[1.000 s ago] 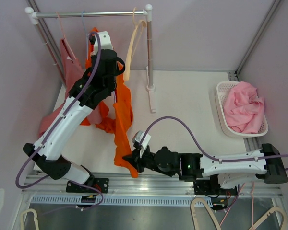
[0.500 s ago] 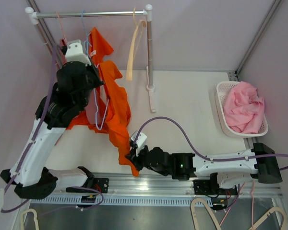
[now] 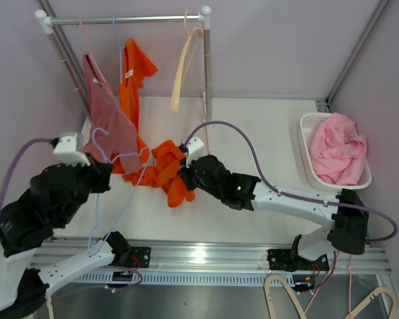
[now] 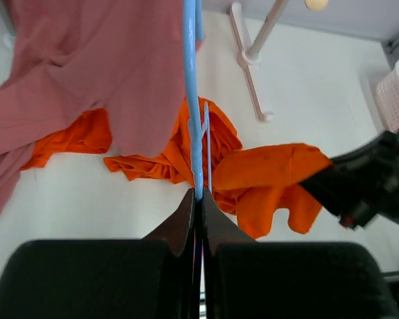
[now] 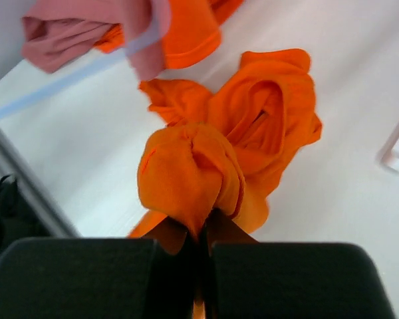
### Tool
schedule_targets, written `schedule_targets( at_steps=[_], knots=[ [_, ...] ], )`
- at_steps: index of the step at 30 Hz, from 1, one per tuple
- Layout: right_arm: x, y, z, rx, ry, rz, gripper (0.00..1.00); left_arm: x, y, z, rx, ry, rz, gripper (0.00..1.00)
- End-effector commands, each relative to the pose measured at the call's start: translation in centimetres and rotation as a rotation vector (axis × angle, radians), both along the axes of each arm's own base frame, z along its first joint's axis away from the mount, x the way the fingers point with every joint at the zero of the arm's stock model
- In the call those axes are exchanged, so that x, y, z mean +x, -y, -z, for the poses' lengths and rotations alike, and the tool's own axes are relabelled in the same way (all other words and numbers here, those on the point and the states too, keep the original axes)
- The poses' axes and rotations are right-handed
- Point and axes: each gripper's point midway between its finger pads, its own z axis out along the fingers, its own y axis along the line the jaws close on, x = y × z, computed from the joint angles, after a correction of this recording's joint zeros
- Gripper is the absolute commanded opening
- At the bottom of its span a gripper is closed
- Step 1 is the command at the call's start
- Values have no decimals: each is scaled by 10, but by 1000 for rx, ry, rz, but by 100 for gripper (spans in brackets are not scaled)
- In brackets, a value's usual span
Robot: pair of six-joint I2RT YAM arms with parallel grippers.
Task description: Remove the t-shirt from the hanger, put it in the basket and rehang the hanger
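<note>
Since a second ago the left arm is pulled back from the rack [image 3: 120,20] to the near left corner, and the blue hanger [image 4: 189,100] is carried out with it. The left claw [image 4: 198,198] is seen pressed together on the hanger's wire. The right arm is swung from the near edge up to mid-table, with the bunch of cloth dragged along. The right claw [image 5: 199,231] is clamped on a fold of the orange t-shirt [image 3: 167,174].

No orange cloth is seen on the held hanger now, so the shirt is judged to be off it. Only letting go and setting the hanger down are judged to be left.

The t-shirt is held crumpled above the table [image 3: 266,133], between the two arms, just in front of the rack. It is bright orange, soft and heavily wrinkled, and it is balled up at the gripped fold. An orange strip is also seen hanging near the rail, beside a pink garment [image 3: 106,113]. Whether it is part of the same shirt cannot be told.
</note>
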Motion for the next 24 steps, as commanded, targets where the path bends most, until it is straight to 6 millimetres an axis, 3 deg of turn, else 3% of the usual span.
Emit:
schedule_targets(
  at_steps=[1, 2, 3, 4, 5, 6, 7, 8, 9, 10, 11, 12, 14, 15, 21, 24],
  knots=[
    [30, -11, 10, -19, -25, 17, 0, -9, -35, -24, -22, 121, -94, 1],
    [38, -17, 36, -83, -52, 27, 2, -8, -38, -29, -8, 127, -107, 1],
    [45, -21, 43, -100, -62, 37, 10, -5, -39, -47, 3, 148, -112, 1],
    [58, -28, 34, -90, -52, 60, 18, -3, -40, -50, 28, 146, -119, 1],
    [66, -32, 58, -142, -76, 74, 40, 2, -46, -56, 60, 157, -160, 1],
    [73, -35, 64, -156, -83, 83, 44, 10, -46, -62, 100, 167, -184, 1],
    [81, -46, 53, -131, -78, 80, 46, 14, -51, -79, 141, 218, -202, 1],
    [90, -48, 72, -164, -105, 92, 67, 16, -56, -85, 168, 233, -228, 1],
    [95, -52, 75, -166, -114, 90, 87, 19, -55, -98, 177, 260, -225, 1],
    [99, -57, 78, -167, -124, 84, 99, 17, -56, -109, 156, 284, -223, 1],
    [105, -64, 71, -156, -127, 84, 99, 15, -56, -120, 132, 310, -215, 1],
    [108, -69, 93, -194, -150, 88, 99, 16, -48, -130, 109, 347, -173, 1],
    [113, -74, 102, -226, -170, 97, 99, 15, -43, -146, 77, 394, -137, 1],
    [114, -75, 130, -273, -200, 103, 99, 15, -33, -153, 78, 418, -74, 1],
    [88, -66, 214, -404, -344, 79, 99, 30, -11, -176, 67, 443, -40, 1],
    [70, -56, 239, -458, -414, 55, 99, 43, -1, -188, 58, 456, -41, 1]
  ],
)
